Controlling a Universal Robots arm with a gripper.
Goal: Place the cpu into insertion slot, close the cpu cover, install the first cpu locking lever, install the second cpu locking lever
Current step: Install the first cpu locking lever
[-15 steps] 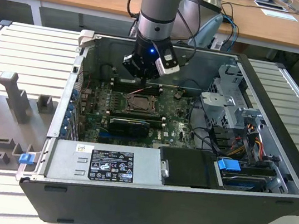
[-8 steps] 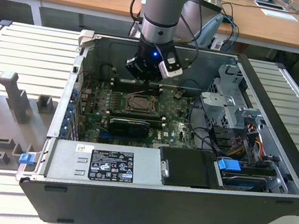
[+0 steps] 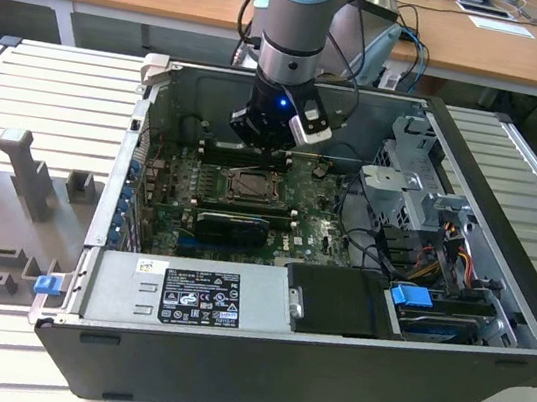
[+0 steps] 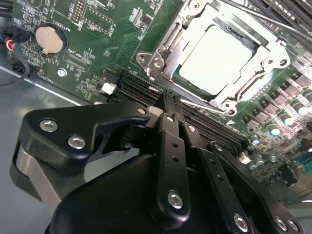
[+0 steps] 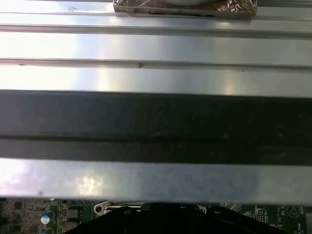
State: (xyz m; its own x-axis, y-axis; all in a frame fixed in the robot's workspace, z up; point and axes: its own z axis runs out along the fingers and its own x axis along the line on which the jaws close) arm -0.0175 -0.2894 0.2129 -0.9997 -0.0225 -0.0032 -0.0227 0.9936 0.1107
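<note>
The cpu (image 4: 222, 58) lies flat in the insertion slot (image 3: 247, 186) on the green board, its pale face showing through the window of the cpu cover (image 4: 168, 46). The cover's silver frame lies down over the cpu. A thin lever rod (image 4: 204, 103) runs along the socket's side nearest my fingertips, and another rod (image 4: 273, 22) runs along the far side. My gripper (image 4: 169, 100) hangs just above the board beside the socket, its black fingers (image 4: 171, 141) shut together with nothing between them. In the exterior view the gripper (image 3: 269, 145) hovers inside the open case, just behind the socket.
Black memory slots (image 4: 139, 90) lie under my fingertips, with a coin battery (image 4: 48, 39) further off. A long black card (image 3: 233, 224), the power supply (image 3: 184, 295), a drive cage (image 3: 421, 194) and cables crowd the case. A grey fixture (image 3: 20, 174) stands outside the case at the exterior view's left.
</note>
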